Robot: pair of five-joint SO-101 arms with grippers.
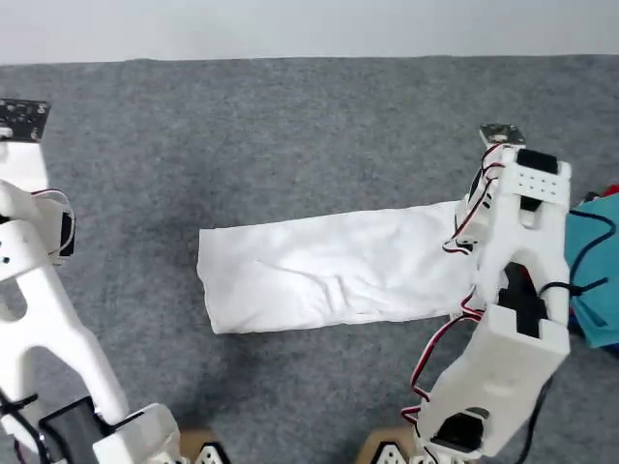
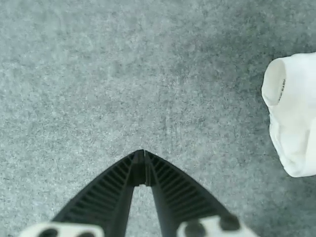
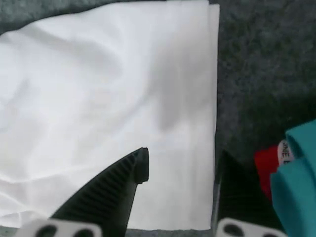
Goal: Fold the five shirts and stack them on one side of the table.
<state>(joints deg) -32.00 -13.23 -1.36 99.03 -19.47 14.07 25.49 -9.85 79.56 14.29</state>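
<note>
The right fingers (image 3: 139, 169) are spread apart and empty, poised over one end of the white shirt (image 3: 98, 98). The shirt lies as a long folded strip across the middle of the bench (image 1: 290, 135). The left fingers (image 2: 144, 165) are pressed together on nothing, above bare bench near the strip's other end. A good fold likely needs the right fingers to straddle the edge, pinch every layer, and carry that end over squarely, clear of the teal shirt (image 1: 595, 280) alongside.
</note>
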